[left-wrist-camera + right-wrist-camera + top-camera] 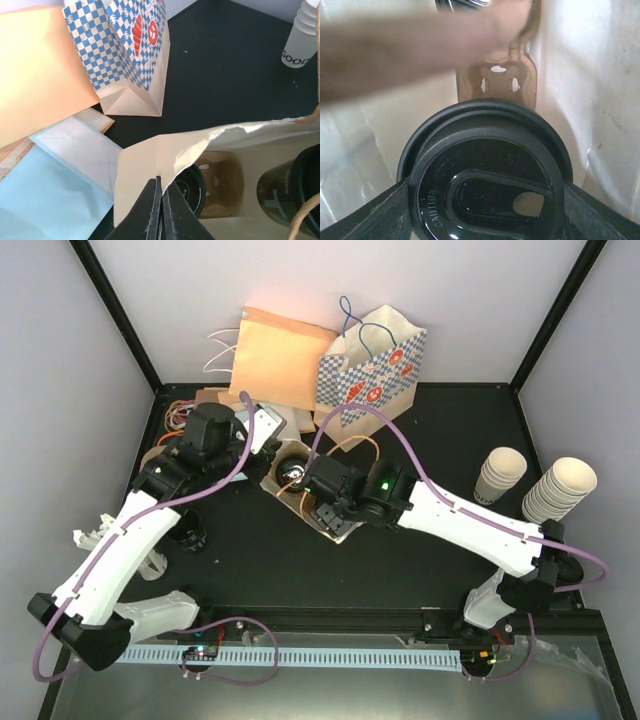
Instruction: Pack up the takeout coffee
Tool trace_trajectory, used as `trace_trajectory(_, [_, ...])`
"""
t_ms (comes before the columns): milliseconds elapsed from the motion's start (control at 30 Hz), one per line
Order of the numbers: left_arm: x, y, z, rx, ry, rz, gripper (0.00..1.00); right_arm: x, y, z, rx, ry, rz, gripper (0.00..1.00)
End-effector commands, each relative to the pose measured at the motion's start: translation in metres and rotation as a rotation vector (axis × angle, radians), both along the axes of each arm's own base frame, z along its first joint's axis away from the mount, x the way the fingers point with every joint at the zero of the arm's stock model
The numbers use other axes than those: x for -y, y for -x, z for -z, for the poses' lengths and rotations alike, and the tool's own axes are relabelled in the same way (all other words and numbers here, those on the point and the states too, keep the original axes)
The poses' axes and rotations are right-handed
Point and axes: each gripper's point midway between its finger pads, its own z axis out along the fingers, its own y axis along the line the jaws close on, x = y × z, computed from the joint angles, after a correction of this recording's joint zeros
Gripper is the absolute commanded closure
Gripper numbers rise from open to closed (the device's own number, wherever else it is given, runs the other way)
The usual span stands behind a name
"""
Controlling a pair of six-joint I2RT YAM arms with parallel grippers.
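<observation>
Jaws of the right gripper stand wide, clamped on either side of the black lid of the takeout coffee. The cup hangs partway down inside the open paper bag; its base is still above the bag floor. The left gripper pinches the bag's rim, jaws fully closed. Best to lower straight down and release only once the cup is seated. Then lift clear of the twine handle so the bag stays put on the counter.
</observation>
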Motion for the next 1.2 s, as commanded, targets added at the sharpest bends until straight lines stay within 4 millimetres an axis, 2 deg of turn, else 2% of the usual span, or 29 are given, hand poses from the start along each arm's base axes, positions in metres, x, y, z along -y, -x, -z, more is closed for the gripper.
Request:
trace_trajectory(0, [0.009, 0.003, -0.014, 0.043, 0.083, -0.009, 0.98, 0.003, -0.008, -0.011, 0.104, -0.022, 0.089, 0.34])
trace_trajectory(167, [0.017, 0.017, -0.016, 0.087, 0.142, 0.035, 0.99, 0.008, -0.01, -0.005, 0.181, 0.019, 0.104, 0.34])
trace_trajectory(433, [0.019, 0.028, -0.007, 0.062, 0.173, 0.048, 0.98, 0.008, 0.007, 0.025, 0.163, 0.019, 0.053, 0.34])
trace_trajectory(700, [0.026, 0.042, -0.013, -0.018, 0.264, 0.081, 0.98, 0.006, 0.004, 0.019, 0.196, 0.029, -0.006, 0.33])
trace_trajectory(933, [0.035, 0.055, -0.019, -0.082, 0.367, 0.122, 0.98, -0.007, 0.003, 0.016, 0.106, -0.044, -0.017, 0.33])
trace_trajectory(1167, [0.036, 0.059, -0.01, -0.158, 0.387, 0.105, 0.99, -0.016, -0.002, 0.029, 0.074, -0.037, 0.003, 0.35])
